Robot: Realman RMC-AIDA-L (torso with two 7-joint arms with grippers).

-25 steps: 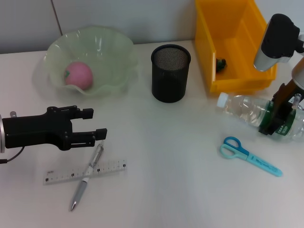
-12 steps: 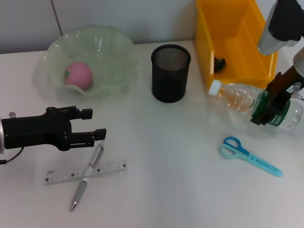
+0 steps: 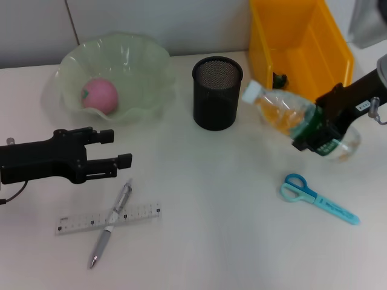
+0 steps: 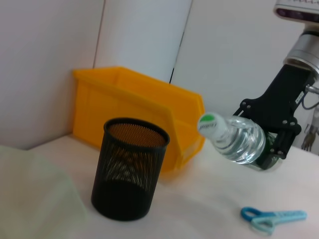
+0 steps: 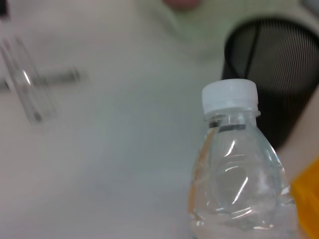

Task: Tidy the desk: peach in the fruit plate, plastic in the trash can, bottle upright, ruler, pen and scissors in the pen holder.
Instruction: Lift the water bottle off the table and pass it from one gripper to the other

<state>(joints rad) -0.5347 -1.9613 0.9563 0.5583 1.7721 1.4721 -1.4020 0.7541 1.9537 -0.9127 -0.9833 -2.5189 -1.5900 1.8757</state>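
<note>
Lifted off the desk since a second ago, the bottle (image 3: 297, 118) is now hanging tilted in the air, cap toward the pen holder (image 3: 217, 92), with the right gripper (image 3: 322, 127) clamped round its label. That is putting the uprighting step underway. Meanwhile the left gripper (image 3: 115, 149) is hovering open above the pen (image 3: 111, 223) and ruler (image 3: 107, 218).

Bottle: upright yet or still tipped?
Tipped. The bottle is clamped in the right claw and held off the desk, its white cap slanting up toward the pen holder.
</note>
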